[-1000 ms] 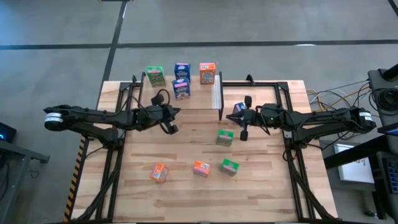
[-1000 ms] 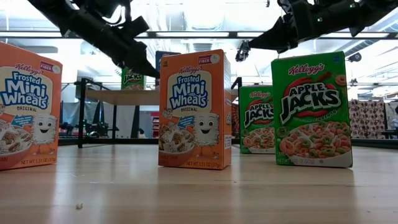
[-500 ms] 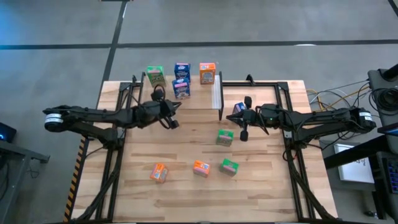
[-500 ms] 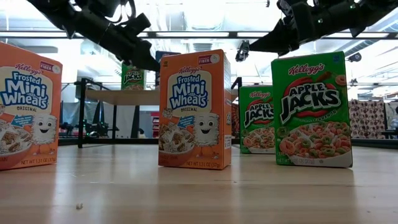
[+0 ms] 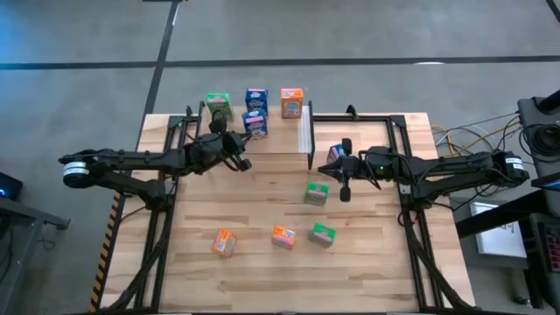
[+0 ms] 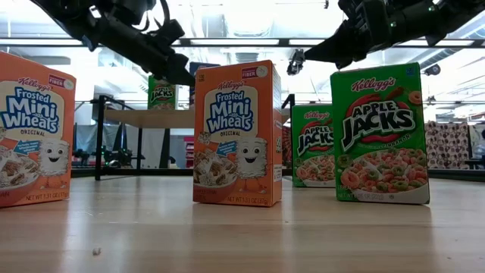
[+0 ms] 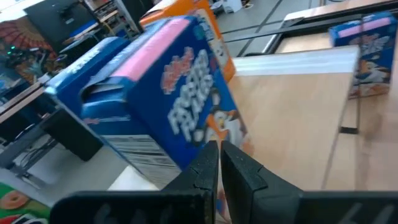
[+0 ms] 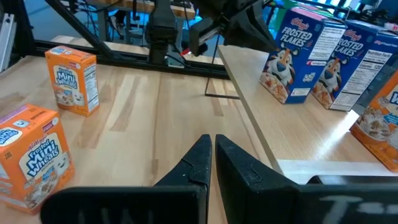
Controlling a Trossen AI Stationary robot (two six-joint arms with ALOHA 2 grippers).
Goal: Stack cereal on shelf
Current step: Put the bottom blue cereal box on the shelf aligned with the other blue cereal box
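I have the left gripper at the shelf, fingers pressed together with nothing between them, and a blue box stands tilted right ahead of its tips; I judge I'm nudging it straight in the row, beside the second blue box, green box and orange box. My right gripper, fingers also together, hovers next to the loose green box. Next move calls for backing off, spreading fingers, then fetching a table box.
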